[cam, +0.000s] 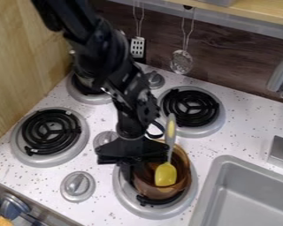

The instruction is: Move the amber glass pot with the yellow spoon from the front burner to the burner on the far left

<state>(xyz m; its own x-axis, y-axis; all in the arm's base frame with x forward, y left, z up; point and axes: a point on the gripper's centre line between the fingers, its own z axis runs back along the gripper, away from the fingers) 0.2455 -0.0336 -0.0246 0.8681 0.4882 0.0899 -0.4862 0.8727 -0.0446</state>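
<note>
Hanging grpr [130, 168] @ brn pot [151, 190] | yel spoon [166, 175] inside | under: burner [132, 205]

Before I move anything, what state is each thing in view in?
Gripper: lowered at the pot's rim.
Pot: upright on a burner beside the sink.
Spoon: leaning in the pot, yellow head down, handle up.
Other burners: coils black, no glow.
Front knob: in place; setting can't be told.
Slotted turner: hanging on the wall.
Skimmer: hanging on the wall.
</note>
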